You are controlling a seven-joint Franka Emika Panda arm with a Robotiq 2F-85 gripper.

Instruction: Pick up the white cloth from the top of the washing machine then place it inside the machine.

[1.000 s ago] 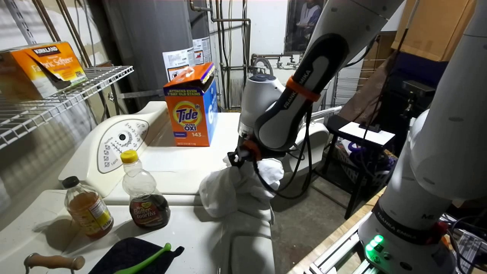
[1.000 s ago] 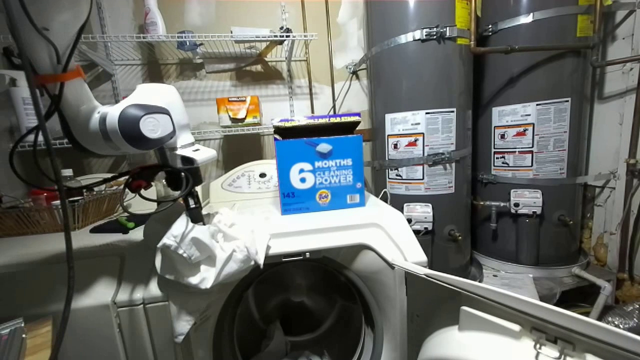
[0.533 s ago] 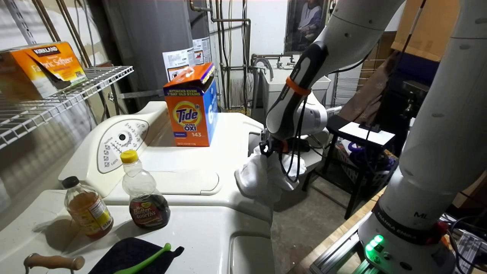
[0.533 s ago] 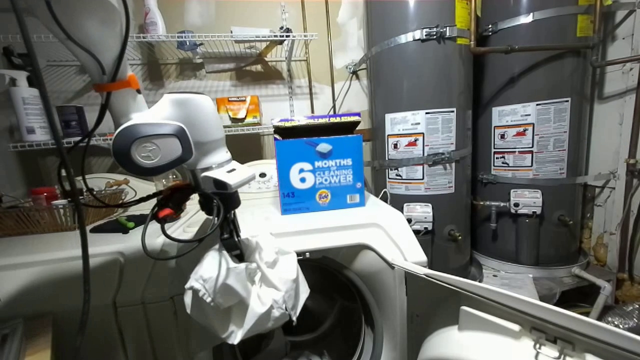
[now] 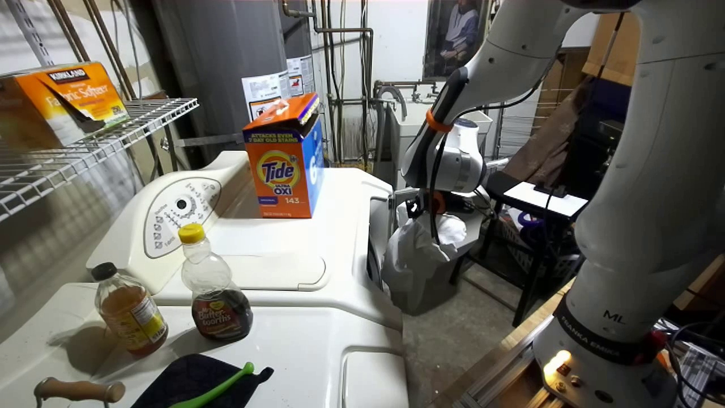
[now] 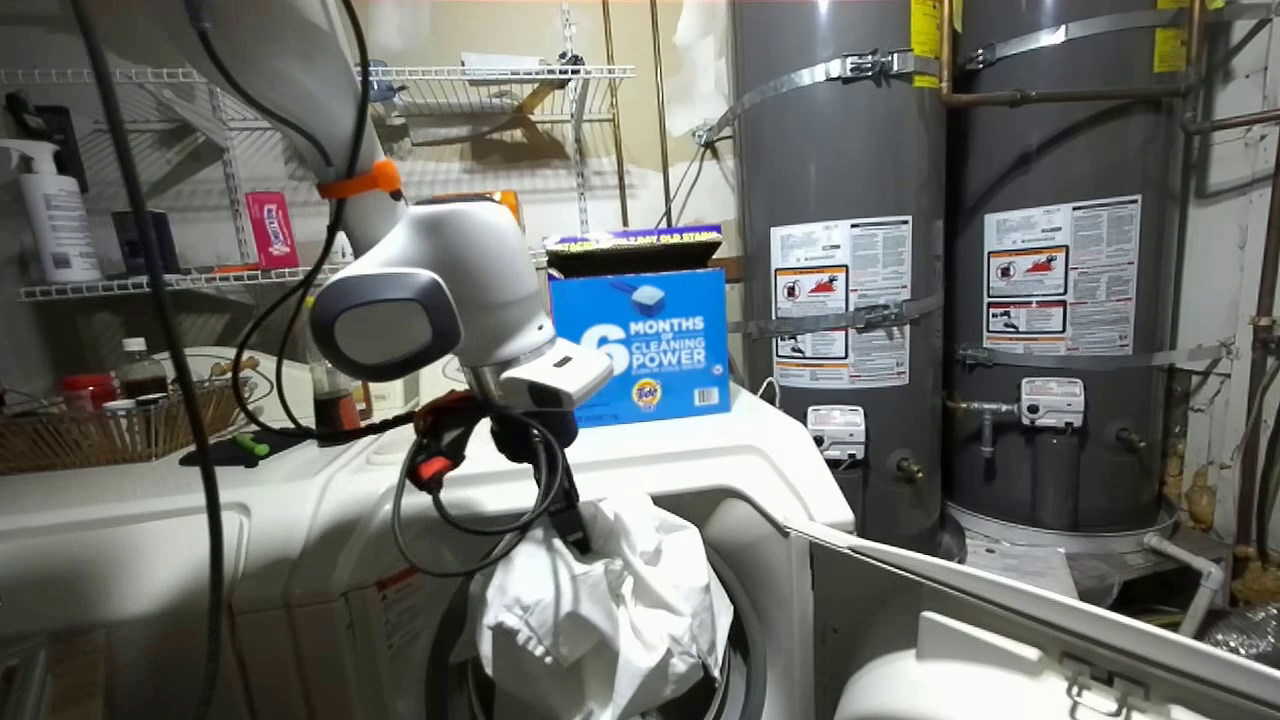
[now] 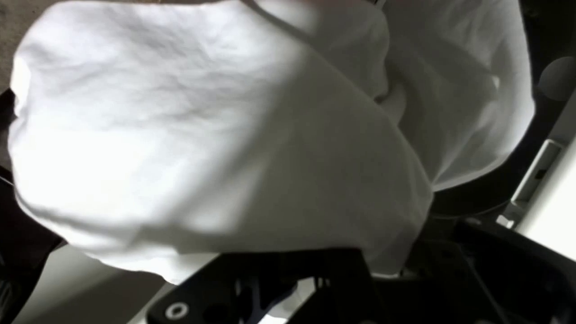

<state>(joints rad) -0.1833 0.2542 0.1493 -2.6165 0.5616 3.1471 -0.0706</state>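
The white cloth [image 6: 620,615] hangs crumpled before the round opening of the washing machine [image 6: 770,465] and covers most of it. My gripper [image 6: 575,540] points down from above, shut on the cloth's upper part. In the other viewpoint, the cloth [image 5: 416,263] hangs off the machine's front edge, clear of the top. In the wrist view the cloth [image 7: 180,135] fills most of the picture, bunched at the gripper [image 7: 382,265]; its fingertips are partly hidden. Whether any cloth is past the rim, I cannot tell. The machine's door [image 6: 1000,610] stands swung out.
A detergent box [image 6: 640,350] stands on the machine's top, behind the arm. Two bottles, a syrup bottle [image 5: 218,300] and a juice bottle [image 5: 133,317], stand on the neighbouring white appliance with a dark cloth [image 5: 187,379]. A black stool [image 5: 521,209] stands beyond the arm.
My gripper has carried the cloth across the machine's front and a little down to the opening. The light on the robot's base has turned from green to orange.
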